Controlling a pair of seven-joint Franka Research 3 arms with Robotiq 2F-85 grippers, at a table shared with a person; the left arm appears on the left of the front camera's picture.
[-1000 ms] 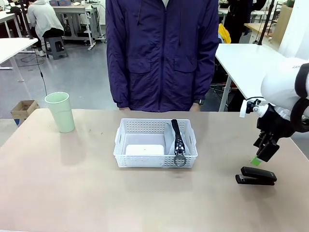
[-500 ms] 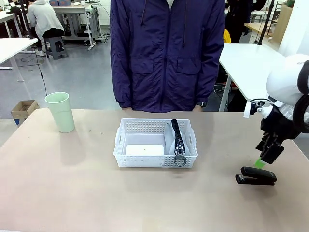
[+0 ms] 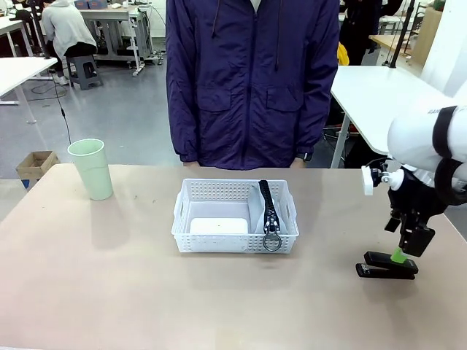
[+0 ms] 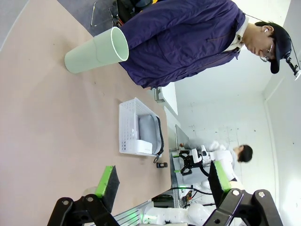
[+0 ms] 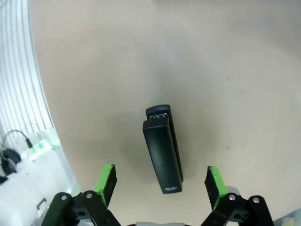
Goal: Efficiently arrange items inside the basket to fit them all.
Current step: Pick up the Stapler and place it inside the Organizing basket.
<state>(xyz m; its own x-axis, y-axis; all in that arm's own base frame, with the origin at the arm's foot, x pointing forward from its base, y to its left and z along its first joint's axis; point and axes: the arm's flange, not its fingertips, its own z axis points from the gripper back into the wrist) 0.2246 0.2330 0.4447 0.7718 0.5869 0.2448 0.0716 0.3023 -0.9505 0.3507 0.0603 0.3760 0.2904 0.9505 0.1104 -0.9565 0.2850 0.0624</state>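
Front view: tan table (image 3: 109, 292), grey floor (image 3: 117, 109) beyond; left and right jaws spread.

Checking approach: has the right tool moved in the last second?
Yes: the right tool dropped rightward, now just above the black stapler.

Glossy white right arm (image 3: 423, 135) with a black band; black right gripper (image 3: 407, 248) with green pads (image 5: 107, 181).

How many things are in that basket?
2: a white flat box in the left half of the basket, a grey zip pouch along its right side. Others could hide underneath.
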